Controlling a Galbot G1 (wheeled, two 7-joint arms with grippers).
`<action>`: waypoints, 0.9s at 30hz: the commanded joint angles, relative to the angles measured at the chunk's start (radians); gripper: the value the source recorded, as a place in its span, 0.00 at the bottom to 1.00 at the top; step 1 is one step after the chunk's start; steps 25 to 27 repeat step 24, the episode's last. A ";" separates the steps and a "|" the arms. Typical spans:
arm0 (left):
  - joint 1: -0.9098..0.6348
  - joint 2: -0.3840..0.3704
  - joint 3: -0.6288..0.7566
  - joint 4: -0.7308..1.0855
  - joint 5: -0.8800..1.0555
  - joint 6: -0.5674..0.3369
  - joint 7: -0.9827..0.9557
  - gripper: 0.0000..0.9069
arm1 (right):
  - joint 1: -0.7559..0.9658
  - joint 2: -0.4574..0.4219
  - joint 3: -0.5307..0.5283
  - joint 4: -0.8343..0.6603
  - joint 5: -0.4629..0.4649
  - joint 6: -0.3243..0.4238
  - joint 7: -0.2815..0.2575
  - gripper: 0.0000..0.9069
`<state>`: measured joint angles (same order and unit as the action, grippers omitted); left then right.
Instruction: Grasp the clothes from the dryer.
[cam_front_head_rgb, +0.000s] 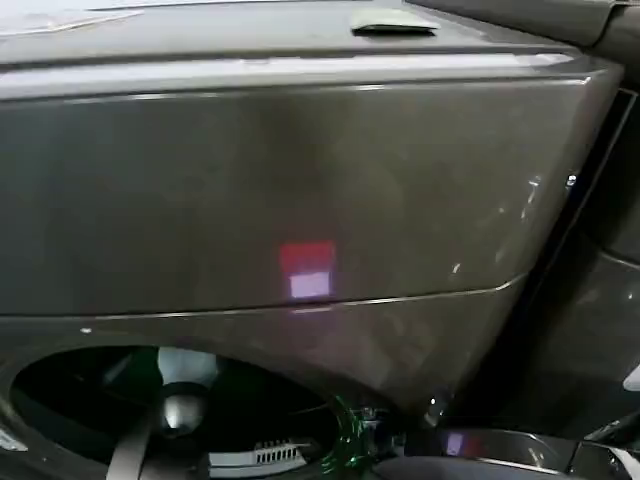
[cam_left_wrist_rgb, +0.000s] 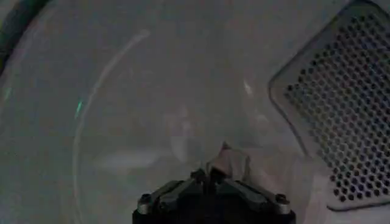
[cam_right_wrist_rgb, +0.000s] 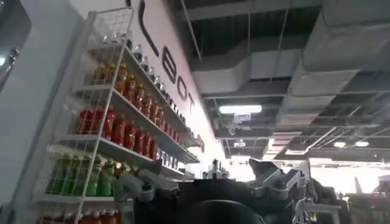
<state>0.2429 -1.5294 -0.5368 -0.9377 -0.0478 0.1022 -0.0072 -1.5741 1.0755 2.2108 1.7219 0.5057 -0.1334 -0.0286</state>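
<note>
Reaching into the dryer (cam_front_head_rgb: 300, 180) through its round opening, our left gripper (cam_left_wrist_rgb: 214, 176) has its fingers pinched together on the clothes (cam_left_wrist_rgb: 231, 163), low in the drum beside the perforated panel (cam_left_wrist_rgb: 341, 115). Our right gripper (cam_right_wrist_rgb: 213, 182) points toward a shelf of bottles (cam_right_wrist_rgb: 116, 134); its fingers are wide open.

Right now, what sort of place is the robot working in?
Probably a showroom or test hall: a dryer stands in front, a shelf of bottled drinks lines a wall, and bare ducts run overhead.

A shop-like demonstration hall; wire shelves (cam_right_wrist_rgb: 116, 131) hold rows of coloured drink bottles (cam_right_wrist_rgb: 125, 133); exposed ceiling ducts (cam_right_wrist_rgb: 341, 45) overhead; a bronze-grey dryer (cam_front_head_rgb: 300, 190) stands here.
</note>
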 joint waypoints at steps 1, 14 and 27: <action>-0.001 0.000 -0.002 -0.007 -0.079 0.018 -0.057 0.00 | 0.012 -0.004 0.008 0.006 0.002 -0.029 0.001 1.00; -0.009 0.006 0.017 0.006 -0.068 0.019 -0.032 0.00 | 0.014 -0.013 0.039 0.020 0.002 -0.115 0.009 1.00; -0.007 0.006 0.017 0.004 -0.065 0.021 -0.025 0.00 | 0.018 -0.012 0.038 0.024 -0.002 -0.135 0.015 1.00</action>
